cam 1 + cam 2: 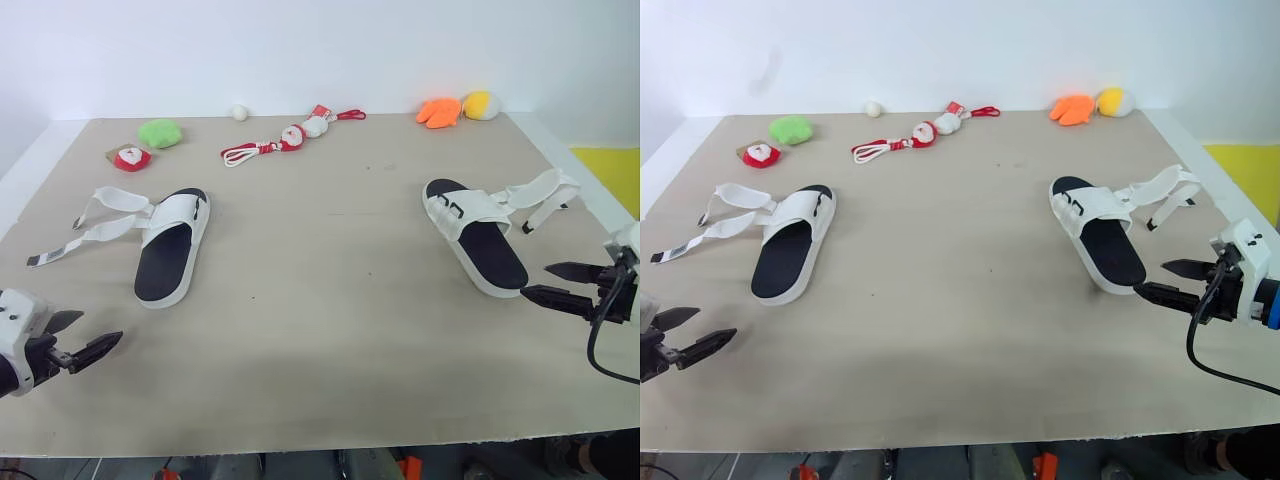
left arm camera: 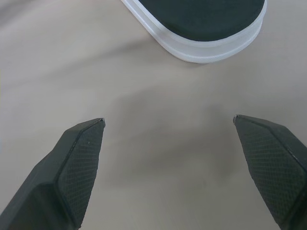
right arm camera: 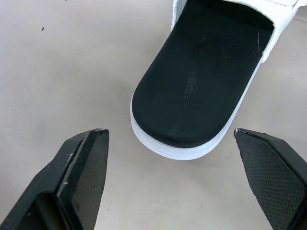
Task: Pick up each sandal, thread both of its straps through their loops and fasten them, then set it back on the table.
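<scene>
Jaws wide before right sandal (image 3: 201, 86) heel

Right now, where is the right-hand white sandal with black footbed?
The white, black-footbed sandal lies on the right of the beige table in the head views, its near end just ahead of the open right gripper.

My left hand (image 1: 100, 327) is held out low on my left side, its two black fingers (image 2: 79, 165) spread wide, pointing inward and a little forward. My right hand (image 1: 535, 279) reaches in from my right, its fingers just as wide apart, tips pointing leftward. Both hands are empty. A black cable (image 1: 592, 345) loops below my right wrist (image 1: 625, 245).
</scene>
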